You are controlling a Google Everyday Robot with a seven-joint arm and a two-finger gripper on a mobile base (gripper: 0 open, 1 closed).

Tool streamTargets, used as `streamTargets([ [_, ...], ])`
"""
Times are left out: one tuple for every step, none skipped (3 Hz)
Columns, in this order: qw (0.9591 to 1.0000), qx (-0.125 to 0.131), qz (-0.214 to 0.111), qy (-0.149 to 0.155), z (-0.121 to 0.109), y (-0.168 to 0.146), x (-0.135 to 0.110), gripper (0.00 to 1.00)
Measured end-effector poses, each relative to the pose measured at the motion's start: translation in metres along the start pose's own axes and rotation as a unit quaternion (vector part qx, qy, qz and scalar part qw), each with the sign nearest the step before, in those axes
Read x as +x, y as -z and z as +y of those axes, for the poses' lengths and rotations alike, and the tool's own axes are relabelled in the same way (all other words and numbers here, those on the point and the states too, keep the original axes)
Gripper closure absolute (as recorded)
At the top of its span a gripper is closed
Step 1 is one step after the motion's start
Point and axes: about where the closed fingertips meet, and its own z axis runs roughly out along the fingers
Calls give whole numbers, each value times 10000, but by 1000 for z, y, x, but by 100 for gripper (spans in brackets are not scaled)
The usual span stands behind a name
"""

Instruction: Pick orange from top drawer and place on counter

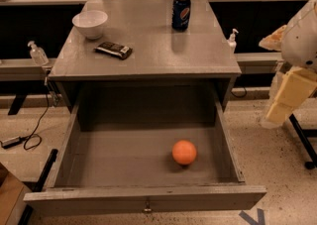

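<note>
The orange (184, 152) lies on the floor of the open top drawer (99, 154), right of its middle and toward the front. The drawer is pulled far out, and its front panel carries a small metal pull (147, 205). The grey counter (148, 45) is the cabinet top above it. My gripper (280, 110) hangs at the right edge of the view, beside the cabinet's right side. It is well apart from the orange, outside the drawer, and holds nothing that I can see.
On the counter stand a white bowl (89, 23) at the back left, a dark snack bar (113, 49) in front of it, and a blue soda can (181, 12) at the back right. Small pump bottles (37, 53) stand on the side ledges. A cable (29, 140) lies on the floor at left.
</note>
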Motion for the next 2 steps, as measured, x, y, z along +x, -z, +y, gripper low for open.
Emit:
streamTargets([
  [9979, -261, -591, 83, 5, -56, -5, 0],
  [9972, -433, -608, 83, 4, -89, -3, 0],
])
